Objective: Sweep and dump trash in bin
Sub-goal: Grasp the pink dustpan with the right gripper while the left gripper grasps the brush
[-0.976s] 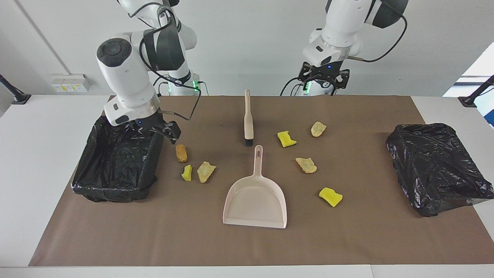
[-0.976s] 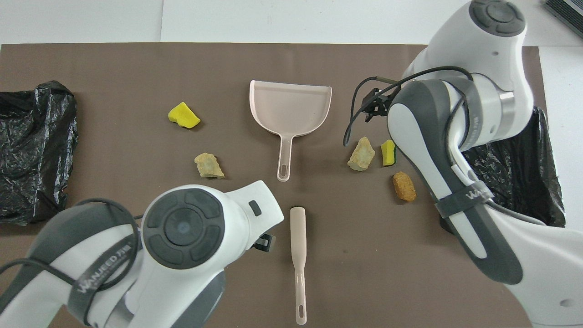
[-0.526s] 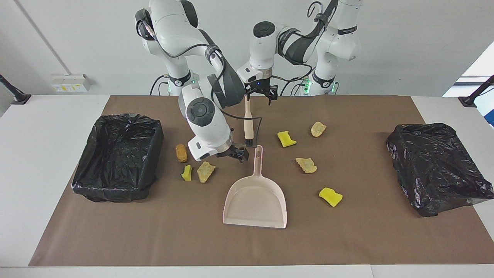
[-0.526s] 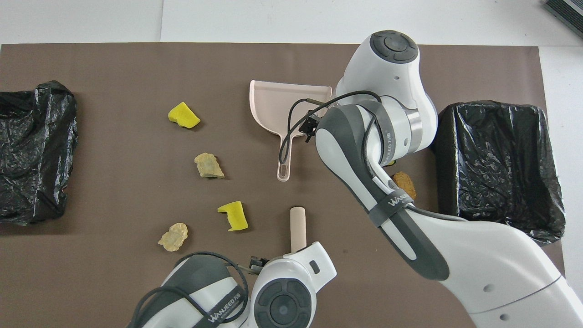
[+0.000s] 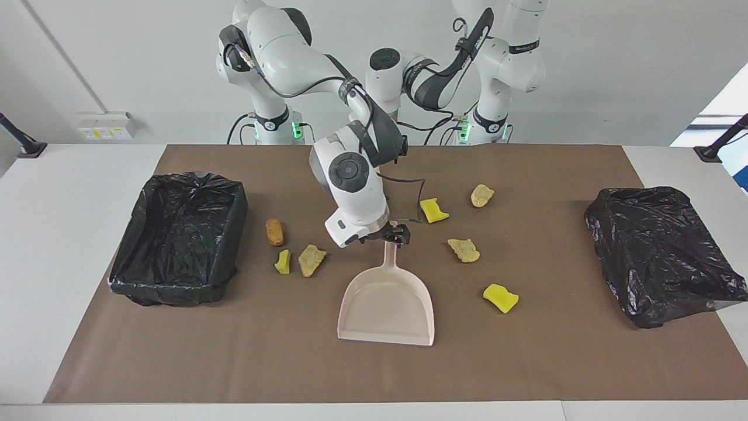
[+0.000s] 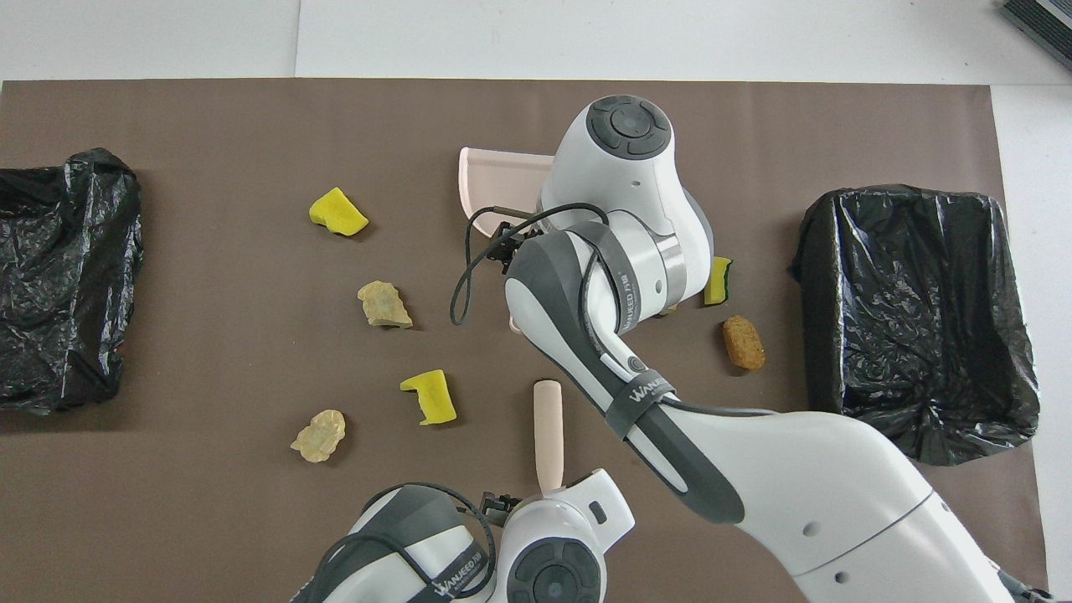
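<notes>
The pink dustpan (image 5: pixel 385 307) lies flat mid-table, its handle pointing toward the robots. My right gripper (image 5: pixel 392 235) is above the handle's tip, open. The pink brush (image 6: pixel 548 427) lies nearer to the robots, and my left arm's wrist (image 6: pixel 544 561) covers its handle end and hides the left gripper. Trash is scattered around: an orange lump (image 5: pixel 274 231), a yellow sponge bit (image 5: pixel 283 261) and a tan lump (image 5: pixel 311 259) beside the bin (image 5: pixel 178 240). Several more scraps (image 5: pixel 464 249) lie toward the left arm's end.
The open bin, lined with a black bag (image 6: pixel 913 318), stands at the right arm's end. A closed black bag bundle (image 5: pixel 660 254) sits at the left arm's end. A brown mat (image 5: pixel 234 362) covers the table.
My right arm has swung from over the bin to the dustpan handle and come down. My left arm has moved from its rest to above the brush's handle end.
</notes>
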{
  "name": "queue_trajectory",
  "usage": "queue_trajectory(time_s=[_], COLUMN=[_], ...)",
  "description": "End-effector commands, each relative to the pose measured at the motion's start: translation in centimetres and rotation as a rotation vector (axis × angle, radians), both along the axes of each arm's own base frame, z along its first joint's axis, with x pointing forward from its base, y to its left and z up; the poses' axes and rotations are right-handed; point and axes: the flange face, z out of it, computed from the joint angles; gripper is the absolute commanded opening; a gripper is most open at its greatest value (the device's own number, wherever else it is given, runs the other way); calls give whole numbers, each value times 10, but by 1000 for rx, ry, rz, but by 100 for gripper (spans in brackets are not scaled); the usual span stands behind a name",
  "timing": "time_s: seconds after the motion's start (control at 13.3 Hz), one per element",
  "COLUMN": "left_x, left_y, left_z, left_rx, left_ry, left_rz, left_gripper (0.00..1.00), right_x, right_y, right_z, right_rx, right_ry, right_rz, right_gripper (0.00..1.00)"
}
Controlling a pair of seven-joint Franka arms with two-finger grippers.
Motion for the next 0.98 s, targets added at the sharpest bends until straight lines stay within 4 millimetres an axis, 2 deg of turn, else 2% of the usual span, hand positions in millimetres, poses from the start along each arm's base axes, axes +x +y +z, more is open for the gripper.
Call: queue_trajectory(time_s=[0.0, 0.08, 0.15, 0.23, 0.3, 0.45, 0.53, 0.6, 0.68, 0.9], left_x=[-4, -4, -4, -3, -3, 1, 0, 1, 3, 13], left_y=[-4, -4, -4, -5, -5, -7, -6, -5, -3, 9], left_z=[-17, -17, -16, -17, -15, -10, -10, -9, -6, 14], left_rx=[-11, -9, -9, -8, -10, -21, -20, -17, -17, -12], left_ry=[3, 4, 4, 5, 4, -2, -2, 0, 0, 3], left_rz=[56, 65, 73, 71, 73, 77, 76, 75, 74, 80], left_gripper=[100, 80, 52, 24, 0, 0, 0, 0, 0, 0], right_x=[3, -4, -9, -8, -8, -15, -16, -18, -18, -17], right_y=[5, 15, 19, 16, 17, 20, 19, 18, 20, 12], right_z=[0, -9, -17, -16, -18, -22, -23, -24, -25, -25], right_rx=[-23, -39, -56, -56, -54, -55, -55, -55, -48, -60], right_ry=[-26, -22, -22, -21, -25, -18, -15, -11, -19, -7], right_rz=[3, 27, 47, 44, 49, 80, 87, 93, 91, 87], right_gripper=[100, 100, 100, 99, 92, 75, 60, 27, 1, 0])
